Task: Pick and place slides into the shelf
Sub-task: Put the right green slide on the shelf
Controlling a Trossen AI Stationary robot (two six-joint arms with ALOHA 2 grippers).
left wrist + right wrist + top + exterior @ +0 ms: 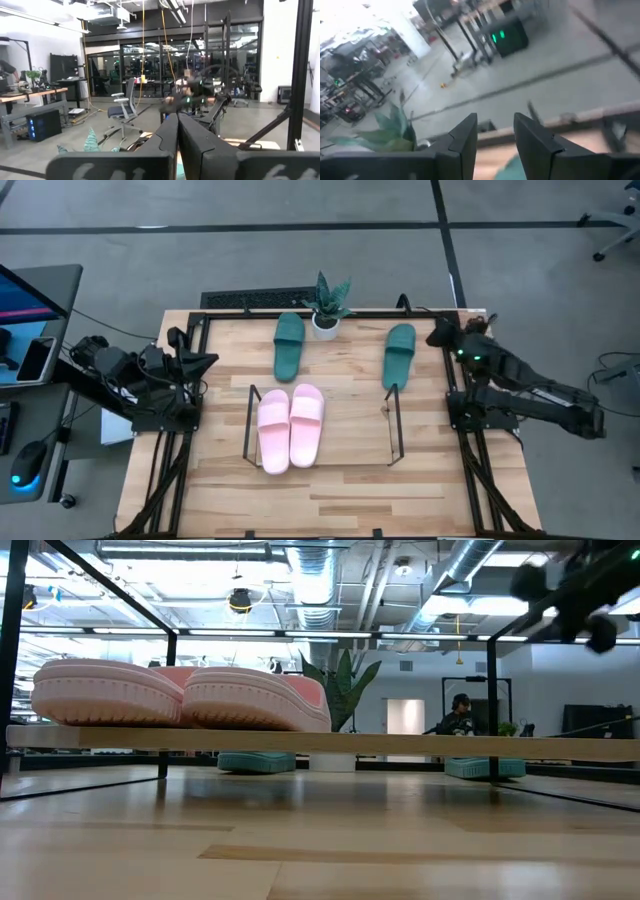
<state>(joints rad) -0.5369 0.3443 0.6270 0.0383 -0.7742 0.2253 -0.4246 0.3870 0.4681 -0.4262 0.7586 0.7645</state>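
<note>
While both arms sit off at the sides of the desk (330, 500), the shelf (322, 427) in the middle already has the two pink slides (290, 428) on it, packed side by side and touching, filling the half of the shelf nearer the left arm. The other half of the shelf is bare wood.

The two green slides are on the desk past the shelf's far side. One green slide (288, 344) lies just beside the potted plant (327, 305), on the plant's left-arm side. The other green slide (398, 355) is on the plant's right-arm side, further from it, with its near end right by the far corner of the shelf.

Left pincer (200, 363) hangs over the desk's edge, well apart from the shelf, and the left wrist view shows its fingers (167, 137) pressed together with nothing between them. Right pincer (438, 333) hovers near the second green slide, closer to the desk's far corner, and the right wrist view has its fingers (467, 135) spread a bit, gripping nothing.

From the low view, the pink pair rests on the shelf's slat, raised off the desk.
</note>
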